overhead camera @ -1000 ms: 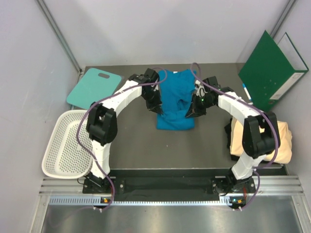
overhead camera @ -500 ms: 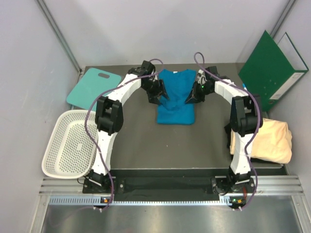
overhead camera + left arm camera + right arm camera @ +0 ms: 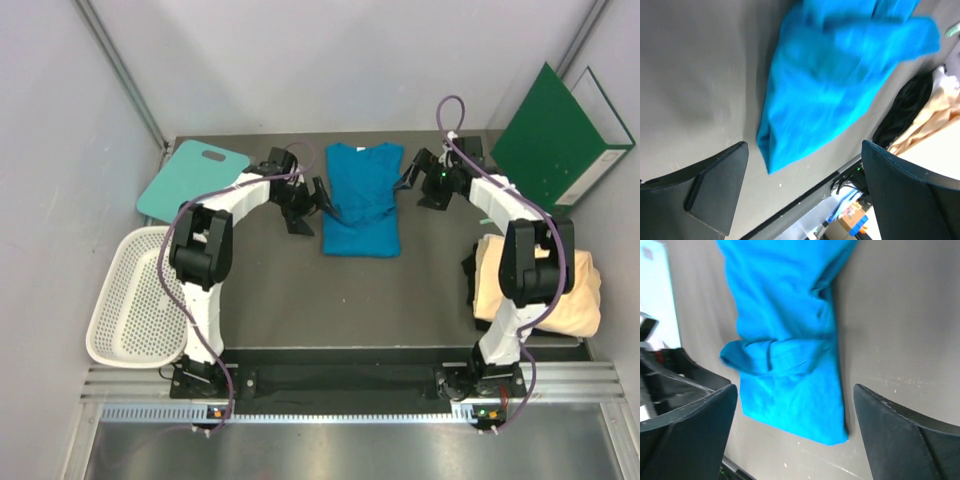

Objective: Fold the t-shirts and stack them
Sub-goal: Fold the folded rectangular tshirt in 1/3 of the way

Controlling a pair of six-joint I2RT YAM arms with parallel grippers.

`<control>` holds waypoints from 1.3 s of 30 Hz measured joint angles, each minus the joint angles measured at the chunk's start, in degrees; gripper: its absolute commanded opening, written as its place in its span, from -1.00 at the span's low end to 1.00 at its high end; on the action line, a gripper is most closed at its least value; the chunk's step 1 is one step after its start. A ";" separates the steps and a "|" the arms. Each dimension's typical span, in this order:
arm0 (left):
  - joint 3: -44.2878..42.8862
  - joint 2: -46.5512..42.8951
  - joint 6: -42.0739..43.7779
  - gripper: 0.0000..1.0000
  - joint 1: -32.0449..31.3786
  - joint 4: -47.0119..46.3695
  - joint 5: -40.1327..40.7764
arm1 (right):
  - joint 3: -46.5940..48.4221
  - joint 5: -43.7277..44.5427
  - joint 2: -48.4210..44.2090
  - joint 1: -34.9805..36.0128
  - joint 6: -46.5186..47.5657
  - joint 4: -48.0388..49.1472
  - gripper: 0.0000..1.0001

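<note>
Overhead view of a dark grey worktop (image 3: 300, 300) with two white-and-black robot arms reaching away from the near edge.

A bright blue t-shirt (image 3: 360, 205) lies flat at 12 o'clock on the worktop, between the two arms. It is folded into a narrow upright rectangle, its sleeves tucked inward, with a rumpled fold of cloth crossing its middle.

The left pincer (image 3: 308, 207) sits just beside the shirt's 9 o'clock edge. Its jaws are spread wide and hold nothing. In the left wrist view its two dark fingers (image 3: 715, 192) stand far apart over bare worktop, with a corner of the blue cloth between them.

The right pincer (image 3: 412, 178) sits just beside the shirt's 3 o'clock edge, jaws also spread wide and empty. In the right wrist view its fingers (image 3: 687, 435) frame the shirt without touching it.

A pale cream t-shirt (image 3: 560, 295) rests as a folded bundle at 4 o'clock, well apart from the blue one and partly hidden by the right arm.

A white mesh basket (image 3: 120, 300) sits at 8 o'clock, a flat teal board (image 3: 190, 180) at 10 o'clock, and a green folder (image 3: 555, 140) leans at 2 o'clock.
</note>
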State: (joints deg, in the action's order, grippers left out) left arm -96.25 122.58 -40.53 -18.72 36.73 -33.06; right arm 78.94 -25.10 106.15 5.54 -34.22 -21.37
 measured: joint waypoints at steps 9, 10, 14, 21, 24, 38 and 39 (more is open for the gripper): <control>16.92 -12.57 -1.33 0.98 -1.33 -4.96 0.74 | 4.22 -0.13 -2.27 6.69 10.29 -6.97 -1.00; 17.57 -13.05 -1.42 0.98 -1.33 -5.18 0.92 | 5.77 0.13 -0.94 8.59 11.76 -8.15 -1.00; 18.03 -13.49 -1.60 0.98 -1.66 -6.08 1.38 | 11.06 0.81 5.31 15.30 16.13 -11.98 -1.00; 16.17 -13.42 -2.86 0.98 -5.01 -6.84 2.21 | 14.10 0.94 14.27 17.92 18.62 -17.90 -1.00; 14.91 -13.42 -3.34 0.98 -6.16 -7.28 2.23 | 15.61 2.03 15.80 17.86 19.08 -20.26 -1.00; 14.51 -13.33 -3.63 0.98 -6.14 -8.02 2.54 | 19.85 12.74 16.76 17.88 16.79 -16.85 -1.00; 14.51 -13.33 -3.58 0.98 -6.14 -8.02 2.56 | 20.41 13.64 17.14 17.88 16.57 -16.46 -1.00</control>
State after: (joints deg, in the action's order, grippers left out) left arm -81.73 109.25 -44.12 -24.86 28.71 -30.50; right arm 99.35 -11.46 123.28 23.42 -17.65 -37.82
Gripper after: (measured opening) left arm 0.987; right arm 0.004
